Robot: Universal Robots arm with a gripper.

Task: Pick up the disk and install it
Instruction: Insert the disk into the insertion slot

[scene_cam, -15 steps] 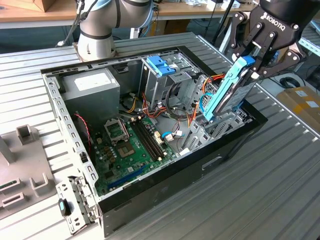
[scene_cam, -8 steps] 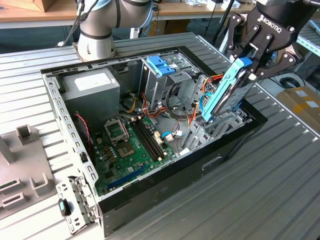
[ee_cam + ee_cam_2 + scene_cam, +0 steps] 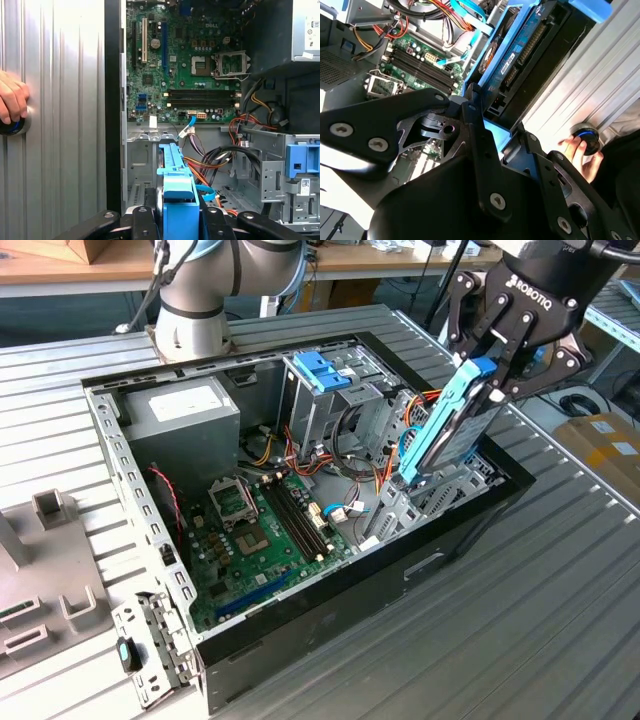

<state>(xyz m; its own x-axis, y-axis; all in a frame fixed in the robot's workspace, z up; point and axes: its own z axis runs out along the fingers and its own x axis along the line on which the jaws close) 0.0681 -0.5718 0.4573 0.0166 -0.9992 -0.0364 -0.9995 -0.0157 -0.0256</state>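
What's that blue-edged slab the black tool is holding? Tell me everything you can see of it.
It is a flat grey metal hard drive framed by a bright blue plastic carrier. The black tool is clamped on its upper end. It stands on edge, tilted, with its lower end just above the grey metal bay of the open black computer case.

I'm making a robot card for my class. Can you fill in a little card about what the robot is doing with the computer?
Gripper: the gripper is shut on the disk, over the open computer case
Disk: blue-framed, tilted, lower end at the metal drive bay on the exterior view's right
Inside case: green motherboard, grey box with white label, coloured cables
Person: a hand rests on a round black-and-blue object on the table beside the case
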